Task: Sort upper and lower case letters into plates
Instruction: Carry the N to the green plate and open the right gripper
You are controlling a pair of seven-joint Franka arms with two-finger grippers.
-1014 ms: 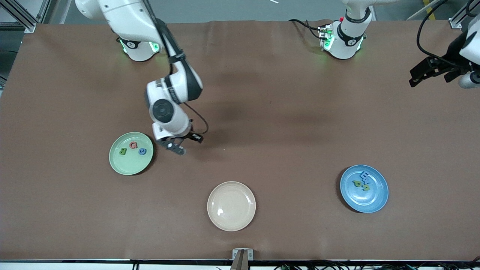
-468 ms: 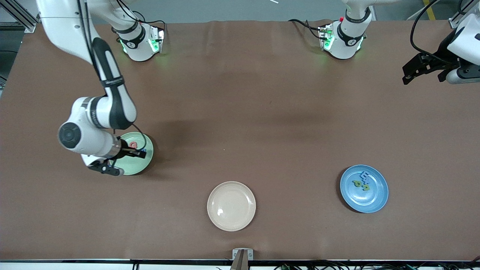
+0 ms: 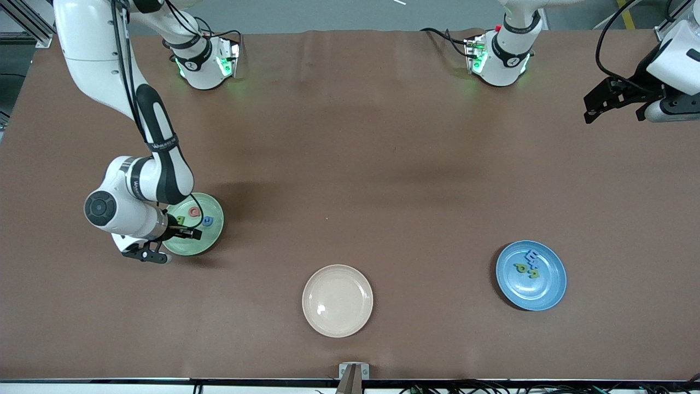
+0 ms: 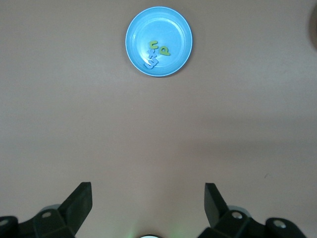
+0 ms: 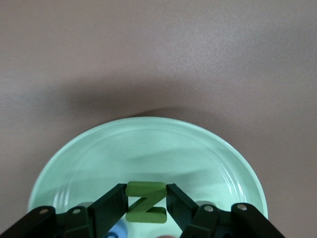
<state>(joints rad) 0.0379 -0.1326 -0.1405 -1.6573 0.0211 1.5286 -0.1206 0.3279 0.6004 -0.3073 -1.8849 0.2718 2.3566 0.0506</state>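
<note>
A green letter N [image 5: 145,208] is pinched between the fingers of the right gripper [image 5: 145,206], which is held over the pale green plate [image 3: 214,235] near the right arm's end of the table. On that plate a red letter [image 3: 193,212] and a blue letter [image 3: 207,221] can be seen; part of the plate is hidden by the wrist. The blue plate [image 3: 549,295] sits toward the left arm's end, with a small cluster of letters [image 3: 528,266] on it. A beige plate [image 3: 337,300], bare, lies between the two and nearer the front camera. The left gripper [image 3: 612,101] is held high at the table's edge, waiting, with its jaws spread wide and nothing between them.

Some risks can be judged from here. If the N is let go from this height, it may bounce or skid on the glossy surface and slide over the shallow rim. It may also land on a letter already there and come to rest tilted. The piece is small and is gripped near its edges, so it could cling to one finger when the jaws part.

Compared with a second ago, the right arm has been swung from beside the green plate to a spot over it. Half a second ago it was already there, and only a slight shift is seen since. The left gripper has hardly moved.
</note>
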